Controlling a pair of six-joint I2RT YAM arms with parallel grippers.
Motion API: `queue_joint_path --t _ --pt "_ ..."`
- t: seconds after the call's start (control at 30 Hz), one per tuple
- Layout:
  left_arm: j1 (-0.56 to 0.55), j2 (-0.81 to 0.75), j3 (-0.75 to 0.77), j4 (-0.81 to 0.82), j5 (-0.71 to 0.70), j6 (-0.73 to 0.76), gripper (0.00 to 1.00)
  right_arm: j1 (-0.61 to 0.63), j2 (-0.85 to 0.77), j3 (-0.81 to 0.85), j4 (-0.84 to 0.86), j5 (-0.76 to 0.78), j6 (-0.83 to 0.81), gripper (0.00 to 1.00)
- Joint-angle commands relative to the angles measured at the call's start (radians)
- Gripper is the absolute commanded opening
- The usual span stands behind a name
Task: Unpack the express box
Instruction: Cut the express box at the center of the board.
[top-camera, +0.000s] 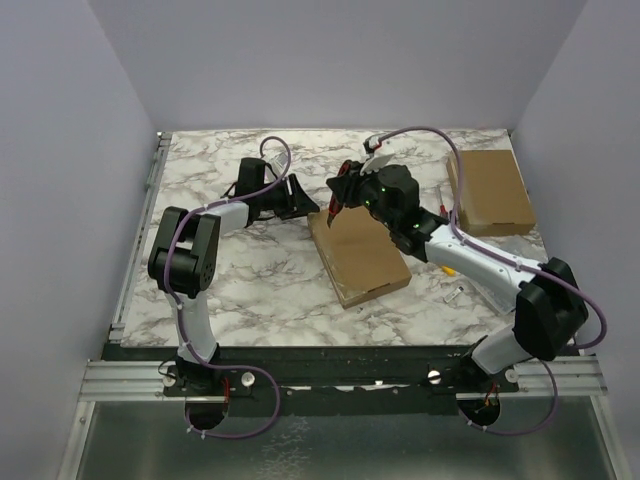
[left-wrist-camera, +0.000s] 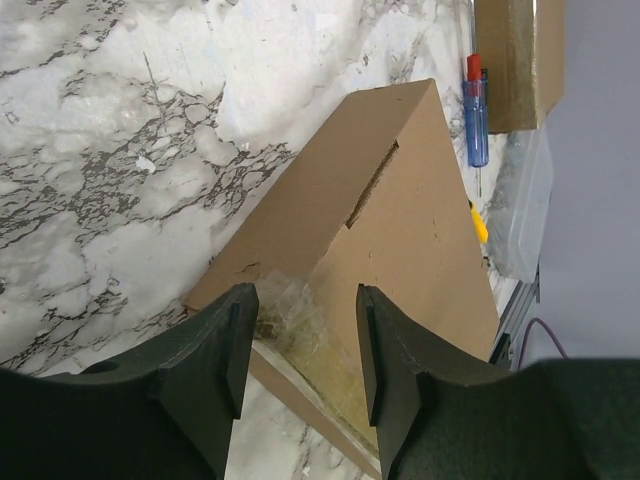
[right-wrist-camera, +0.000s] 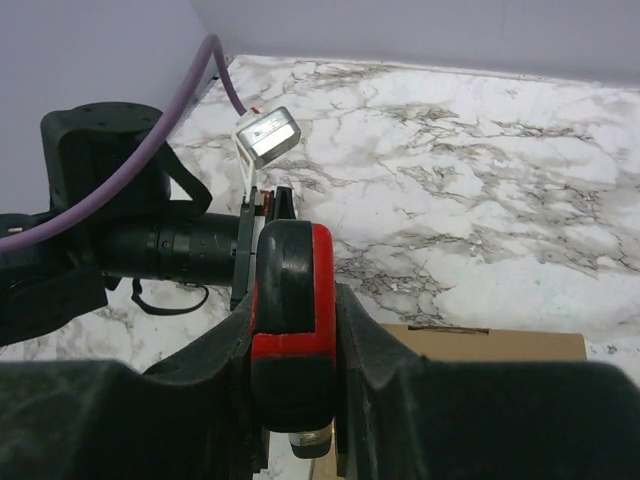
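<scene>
The express box (top-camera: 358, 255) is a flat brown cardboard carton lying in the middle of the marble table. In the left wrist view its near corner (left-wrist-camera: 400, 230) carries clear tape and sits just beyond my fingers. My left gripper (top-camera: 308, 203) (left-wrist-camera: 305, 340) is open at the box's far-left corner, with nothing between its pads. My right gripper (top-camera: 345, 190) (right-wrist-camera: 292, 310) is shut on a red-and-black utility knife (right-wrist-camera: 300, 270), held over the box's far edge. The blade tip is hidden.
A second brown box (top-camera: 490, 190) lies at the back right. A blue-and-red screwdriver (left-wrist-camera: 476, 110), a yellow item (left-wrist-camera: 480, 222) and a clear plastic box (left-wrist-camera: 525, 210) sit right of the express box. The left arm (right-wrist-camera: 130, 240) is close to the knife.
</scene>
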Motion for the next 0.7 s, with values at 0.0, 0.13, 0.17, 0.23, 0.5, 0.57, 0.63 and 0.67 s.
queue_joint_path --t 0.0,0.13,0.17,0.23,0.5,0.57,0.63,0.67 --pt "-0.001 0.009 0.001 0.014 0.045 0.013 0.5 0.028 0.079 0.02 0.185 0.049 0.0 0.0" --pt "0.0 0.004 0.002 0.002 0.031 0.022 0.51 0.047 0.122 0.015 0.237 0.171 -0.009 0.0" --pt "0.0 0.003 0.004 -0.01 0.023 0.025 0.5 0.05 0.131 0.001 0.265 0.193 -0.009 0.0" --pt "0.005 0.002 0.007 -0.033 -0.001 0.035 0.48 0.057 0.148 -0.032 0.346 0.216 -0.029 0.0" --pt "0.015 0.034 0.014 -0.058 -0.023 0.042 0.42 0.089 0.237 -0.116 0.687 0.279 -0.151 0.0" --pt "0.015 0.039 0.012 -0.058 -0.028 0.041 0.37 0.091 0.259 -0.099 0.694 0.266 -0.162 0.0" --pt "0.015 0.04 0.01 -0.058 -0.034 0.042 0.34 0.095 0.278 -0.084 0.7 0.249 -0.172 0.0" --pt "0.015 0.04 0.01 -0.059 -0.035 0.041 0.33 0.098 0.287 -0.081 0.709 0.248 -0.178 0.01"
